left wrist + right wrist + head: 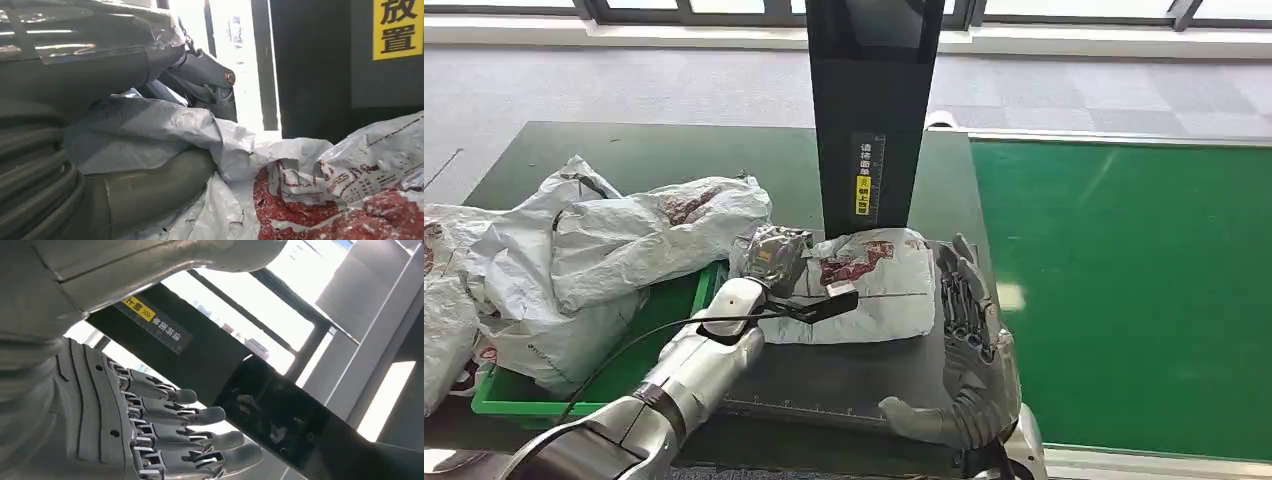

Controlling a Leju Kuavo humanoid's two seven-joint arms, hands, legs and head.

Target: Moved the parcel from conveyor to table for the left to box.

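The left robot hand pinches the parcel on the bench to box it, while the right robot hand waits beside it with fingers spread, holding nothing.

Daylight is let in from the windows at the far side, so the head view is evenly lit and sharp. A pale glare patch is seen on the green conveyor. Both wrist views are badly blown out by backlight, with near surfaces left soft.
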